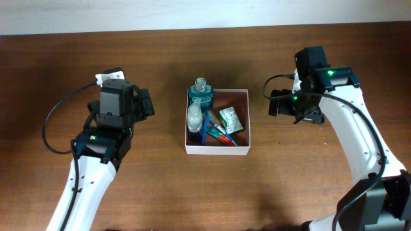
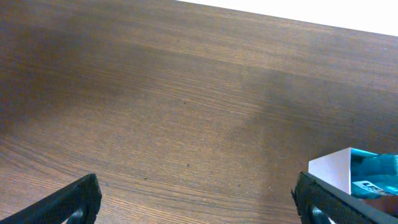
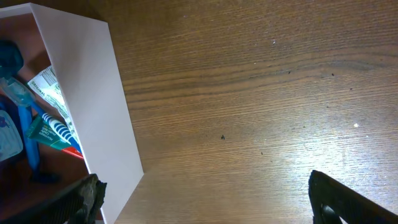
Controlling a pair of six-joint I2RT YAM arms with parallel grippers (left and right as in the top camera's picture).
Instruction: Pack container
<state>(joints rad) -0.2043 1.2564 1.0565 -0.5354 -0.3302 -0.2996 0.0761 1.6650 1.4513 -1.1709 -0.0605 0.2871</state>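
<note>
Container (image 1: pixel 217 150) sits between the left gripper (image 2: pixel 198 198) and right gripper (image 3: pixel 208 200), both spread wide and empty.

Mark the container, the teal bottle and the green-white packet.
container (image 1: pixel 218 150), overhead view, on its white near wall.
teal bottle (image 1: pixel 200 99), overhead view, on its body just below the cap.
green-white packet (image 1: pixel 230 120), overhead view, on the middle of its face.

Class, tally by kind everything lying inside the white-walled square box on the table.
Bottles: 2 (teal plastic bottle, small clear bottle)
Blue plastic toothbrush: 1
Striped teal tube: 1
Green-and-white sachet: 1
Total in the white-walled square box: 5
</note>
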